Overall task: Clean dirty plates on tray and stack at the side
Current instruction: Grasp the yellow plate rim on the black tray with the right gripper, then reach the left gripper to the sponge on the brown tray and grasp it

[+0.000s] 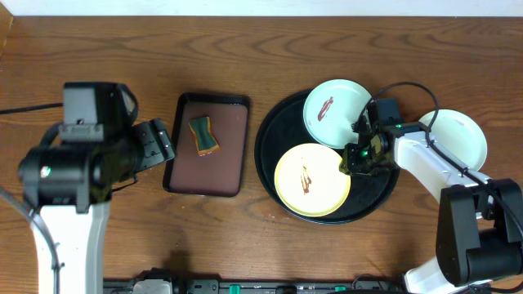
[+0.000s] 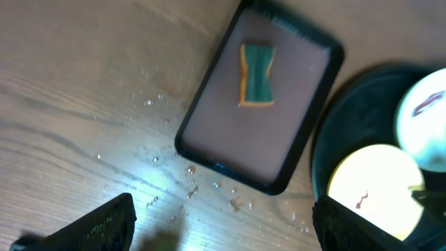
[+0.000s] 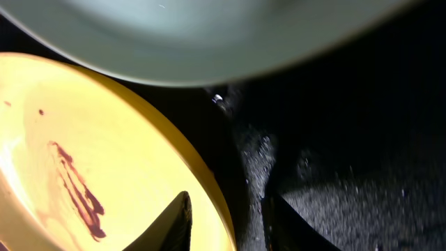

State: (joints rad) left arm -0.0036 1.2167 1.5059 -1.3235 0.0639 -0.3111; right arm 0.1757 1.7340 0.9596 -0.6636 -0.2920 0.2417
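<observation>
Two smeared plates on the glossy round black tray: pale yellow round plate nearer the robot, mint-white plate beyond. Lifting the yellow one likely wants its rim seated deep before closing. Right pincer reaches in low, jaws apart astride that rim, gripping nothing. Left pincer wide open, empty, over the wooden table.

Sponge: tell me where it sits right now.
Overhead, the sponge lies in the upper part of the brown rectangular tray, left of the round black tray.
</observation>
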